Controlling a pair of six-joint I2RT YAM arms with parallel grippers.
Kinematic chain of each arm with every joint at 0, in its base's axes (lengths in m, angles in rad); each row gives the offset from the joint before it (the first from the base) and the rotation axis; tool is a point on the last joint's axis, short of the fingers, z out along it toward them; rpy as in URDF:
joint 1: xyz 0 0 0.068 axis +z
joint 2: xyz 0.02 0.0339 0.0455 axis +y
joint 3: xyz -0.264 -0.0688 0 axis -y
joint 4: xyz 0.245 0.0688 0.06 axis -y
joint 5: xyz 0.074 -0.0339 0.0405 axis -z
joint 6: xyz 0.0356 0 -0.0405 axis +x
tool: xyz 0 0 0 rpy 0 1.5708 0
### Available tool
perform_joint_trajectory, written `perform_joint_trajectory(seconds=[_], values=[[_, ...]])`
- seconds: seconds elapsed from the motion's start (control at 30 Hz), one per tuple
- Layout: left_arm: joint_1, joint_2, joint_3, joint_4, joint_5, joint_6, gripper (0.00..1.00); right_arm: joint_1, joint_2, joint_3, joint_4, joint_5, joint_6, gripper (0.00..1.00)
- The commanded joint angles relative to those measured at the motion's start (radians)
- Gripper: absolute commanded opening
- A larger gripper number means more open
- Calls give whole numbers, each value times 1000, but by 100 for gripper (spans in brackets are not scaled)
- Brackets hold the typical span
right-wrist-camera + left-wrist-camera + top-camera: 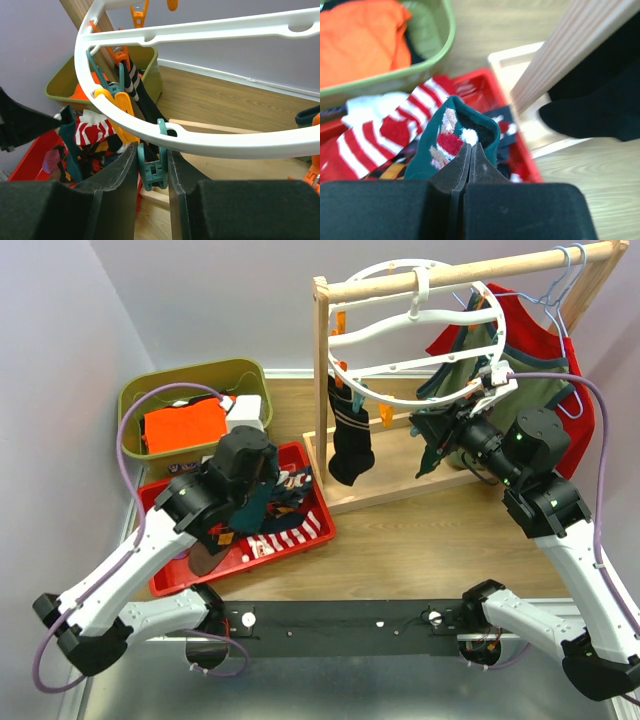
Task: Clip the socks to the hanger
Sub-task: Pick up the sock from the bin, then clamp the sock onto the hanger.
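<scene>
top view: i look down from above and behind the rig, wide. left wrist: close over the red tray [521, 156], facing 1 o'clock. right wrist: close under the hanger [225, 145], facing 10 o'clock. all three share tray and green bin [395, 81].

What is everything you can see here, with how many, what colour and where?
wooden rack: one, pale, centre back
ring hanger: one, white, hooked on wooden rack
clips: several, orange and teal, dangling from ring hanger
black sock: one, black, hanging from ring hanger
shirts: two, red and olive, rack's right end
bin: one, green, far left
orange garment: one, orange, inside bin
tray: one, red, beside bin
loose socks: several, striped and mixed, in tray
green sock: one, dark green, in left claw
left claw: one, black, shut on green sock
right claw: one, black, closed on teal clip
</scene>
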Motion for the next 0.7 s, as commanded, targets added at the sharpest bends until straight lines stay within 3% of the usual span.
perform_joint_trajectory(seconds=[0.0,0.13,0.37,0.67], values=[[2,-80,-37,194,147,46,0,-2,-7,18,-13,-34,11,9],[2,-139,-76,338,288,84,0,-2,-5,18,-4,-37,19,10],[-4,-94,-63,478,535,35,0,-2,4,24,15,-51,36,10],[-113,5,-5,595,589,-37,0,-2,9,16,69,-78,89,10]])
